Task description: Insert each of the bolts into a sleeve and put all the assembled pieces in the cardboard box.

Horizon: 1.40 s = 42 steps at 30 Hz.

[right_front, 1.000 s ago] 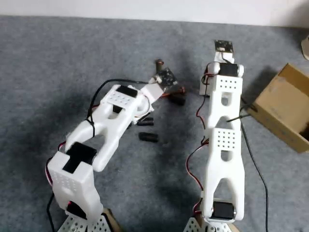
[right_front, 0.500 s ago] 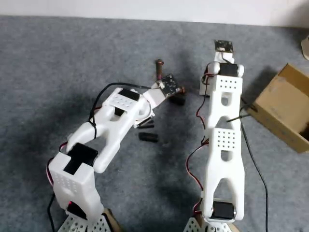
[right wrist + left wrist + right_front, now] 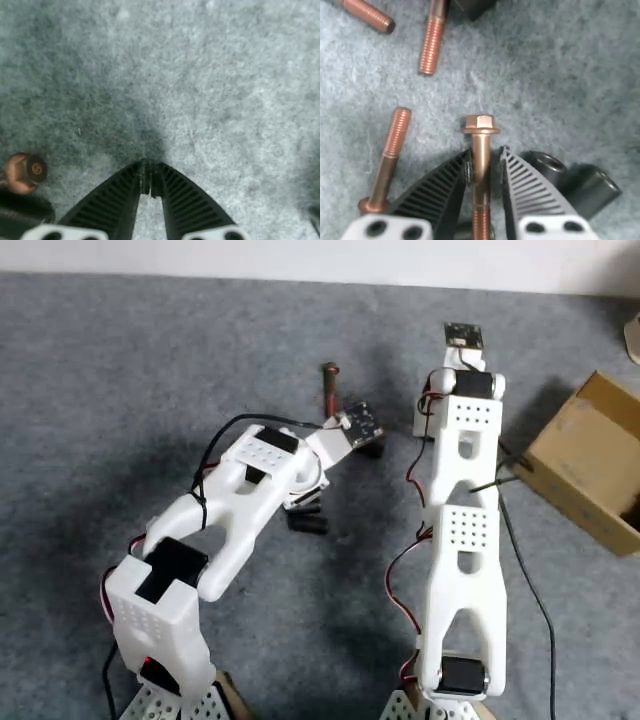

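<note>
High view, left arm: bent in an arc from its base at the lower left of the frame up to the middle, with the wrist turned toward the upper middle.
Right arm: stretched nearly straight from its base at the bottom, right of centre, up toward the top of the frame.
Left tool: narrowly spread. Its black ribbed fingers stand on either side of a bolt's shank, one against it and the other with a thin gap.
Right tool: ribbed fingers pressed together at the tips with nothing between them, hanging over the grey felt bench.
Straddled piece: a copper-coloured flange-head bolt with a hexagonal head and a smooth upper shank, threaded farther down. The head points away from the wrist.
Other bolts: one copper bolt lies just beside a finger, and two threaded copper shanks lie farther off.
Sleeves: two black cylindrical sleeves with open bores lie together just beside the other finger.
Box: a brown cardboard box at the right edge of the frame in the high view, beside the right arm and well apart from the bolts.
</note>
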Available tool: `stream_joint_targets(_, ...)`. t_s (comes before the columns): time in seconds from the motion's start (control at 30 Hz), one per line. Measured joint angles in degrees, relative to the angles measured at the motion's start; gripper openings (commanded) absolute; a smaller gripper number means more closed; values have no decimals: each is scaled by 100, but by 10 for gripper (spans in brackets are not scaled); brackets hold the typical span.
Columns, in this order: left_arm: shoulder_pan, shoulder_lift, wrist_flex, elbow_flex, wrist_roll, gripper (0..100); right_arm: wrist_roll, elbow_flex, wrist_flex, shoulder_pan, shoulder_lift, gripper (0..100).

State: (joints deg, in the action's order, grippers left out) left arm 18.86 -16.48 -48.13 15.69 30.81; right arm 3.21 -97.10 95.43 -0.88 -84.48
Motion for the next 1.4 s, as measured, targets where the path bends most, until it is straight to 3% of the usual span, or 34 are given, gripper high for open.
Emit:
stream_joint_targets(0.13,0,-132,9,-44,0,91,0,0,0,0,0,7)
stream_joint_targets(0.23,0,-457,0,-378,-9,0,0,0,0,0,0,7)
stream_joint_targets(0.67,-9,-607,-519,-905,-1248,6,0,0,0,0,0,6)
stream_joint_targets(1.13,-651,862,-273,70,-2453,6,-9,9,369,53,220,6)
stream_joint_targets(1.4,-1055,862,-229,79,-2673,6,853,70,413,308,360,6)
